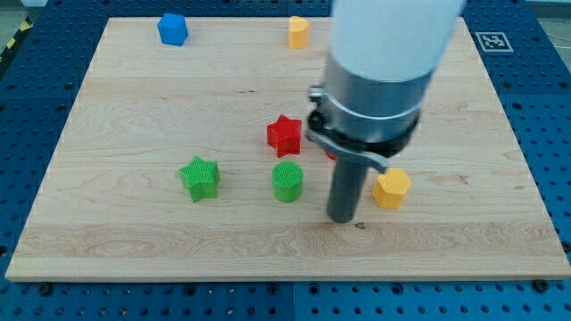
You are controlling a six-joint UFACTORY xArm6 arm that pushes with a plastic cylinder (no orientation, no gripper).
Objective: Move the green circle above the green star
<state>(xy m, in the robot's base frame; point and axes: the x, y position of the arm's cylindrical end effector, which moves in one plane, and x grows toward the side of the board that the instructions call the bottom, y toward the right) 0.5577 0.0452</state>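
Sitting: green circle (287,181) | just left of my tip (343,219)

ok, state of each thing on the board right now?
green circle: upright, right of the green star, not above it
green star: flat, untouched
red star: flat, above the circle
orange block: beside my tip
my tip: down, right of the circle, apart

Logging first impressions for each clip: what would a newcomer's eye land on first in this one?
The big grey arm fills the view's top right, and my tip touches the board between the green circle and an orange block. The green star sits left of the circle, with a red star above the circle.
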